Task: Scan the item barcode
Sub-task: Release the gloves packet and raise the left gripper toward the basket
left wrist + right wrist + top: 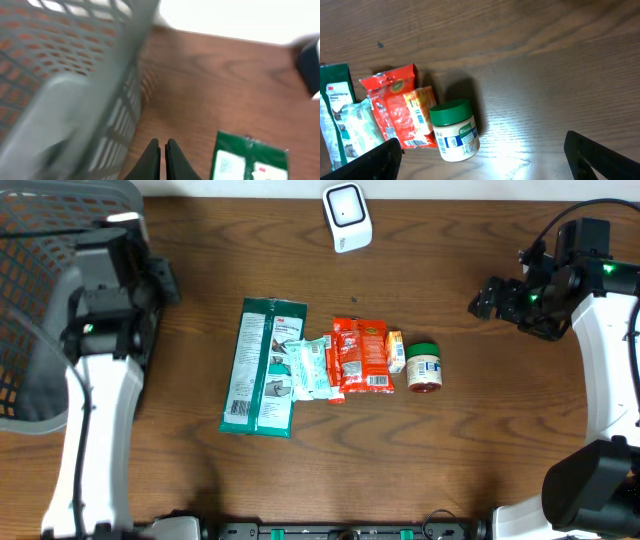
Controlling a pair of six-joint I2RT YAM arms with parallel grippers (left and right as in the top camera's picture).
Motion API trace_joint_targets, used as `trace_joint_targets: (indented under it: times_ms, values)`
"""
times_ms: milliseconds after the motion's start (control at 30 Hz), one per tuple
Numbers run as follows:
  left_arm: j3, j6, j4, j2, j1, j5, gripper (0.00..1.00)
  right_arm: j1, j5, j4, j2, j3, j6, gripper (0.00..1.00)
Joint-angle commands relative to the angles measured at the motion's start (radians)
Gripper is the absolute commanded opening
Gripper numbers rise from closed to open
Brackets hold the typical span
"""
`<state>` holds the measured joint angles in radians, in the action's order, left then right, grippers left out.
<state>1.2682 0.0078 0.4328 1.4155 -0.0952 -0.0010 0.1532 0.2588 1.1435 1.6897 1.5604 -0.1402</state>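
Several items lie in a row mid-table: a green package [262, 366], teal packets [311, 368], red packets [361, 355], a small yellow packet [395, 350] and a green-lidded jar [424, 366]. A white scanner [346, 217] stands at the far edge. My left gripper [166, 280] is shut with nothing in it, beside the basket and left of the items; its closed fingers [162, 146] hover over bare wood, with the green package [250, 160] to their right. My right gripper [488, 298] is open, off to the right of the jar [453, 130]. Its wide-spread fingers [380, 160] hold nothing.
A grey mesh basket [40, 300] fills the table's left end, and its wall [75, 90] is close to my left gripper. Bare wood lies between the items and each arm. The table's far edge meets a white surface.
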Motion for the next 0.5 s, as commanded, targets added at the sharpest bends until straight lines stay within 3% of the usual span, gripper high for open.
trace_joint_targets:
  times_ms: [0, 467]
  values:
    - [0.001, 0.104, -0.043, 0.069, 0.000, 0.008, 0.08, 0.011, 0.008, 0.001, -0.010, 0.000, 0.003, 0.99]
    - [0.001, 0.098, -0.123, 0.014, 0.003, 0.009, 0.08, 0.011, 0.008, 0.001, -0.010, 0.000, 0.003, 0.99]
